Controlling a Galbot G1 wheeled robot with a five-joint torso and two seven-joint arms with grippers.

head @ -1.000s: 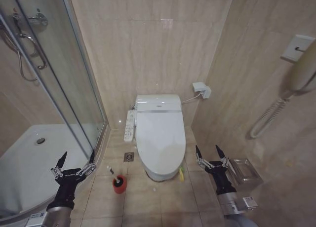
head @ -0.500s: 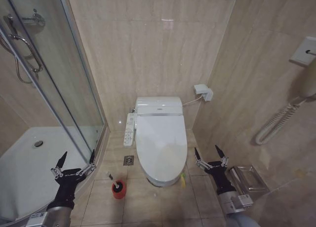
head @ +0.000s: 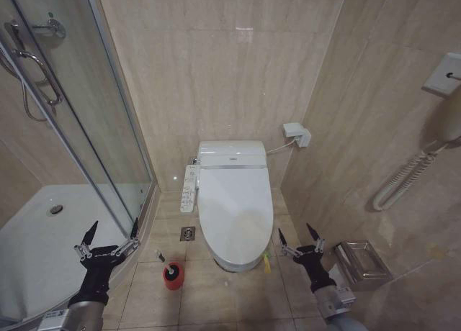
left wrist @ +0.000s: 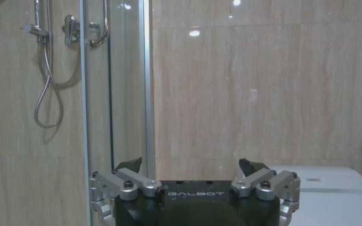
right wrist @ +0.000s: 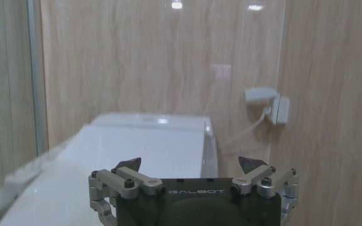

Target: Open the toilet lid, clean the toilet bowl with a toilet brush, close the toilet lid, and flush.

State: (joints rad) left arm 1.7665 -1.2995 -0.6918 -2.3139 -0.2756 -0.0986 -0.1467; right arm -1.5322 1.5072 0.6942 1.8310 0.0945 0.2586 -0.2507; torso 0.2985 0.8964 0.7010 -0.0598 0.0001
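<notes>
The toilet lid is glossy white and lies shut over the toilet bowl, whose rim shows at the front. A green-and-yellow tab sits at its front right edge. On the floor to the left of the bowl, the black toilet brush stands in its red holder. My left gripper is open and held low, left of the brush and in front of the shower door. My right gripper is open just right of the bowl's front. The right wrist view shows the right gripper facing the lid. In the left wrist view the left gripper faces the wall.
A glass shower door and white shower tray fill the left side. The white button panel runs along the bowl's left side, with a floor drain below it. A wall socket, a coiled-cord handset and a metal holder are on the right.
The camera shifted during the first half second. Since then my right gripper has dropped slightly and edged toward the toilet's front. The left gripper, lid and brush have not moved.
</notes>
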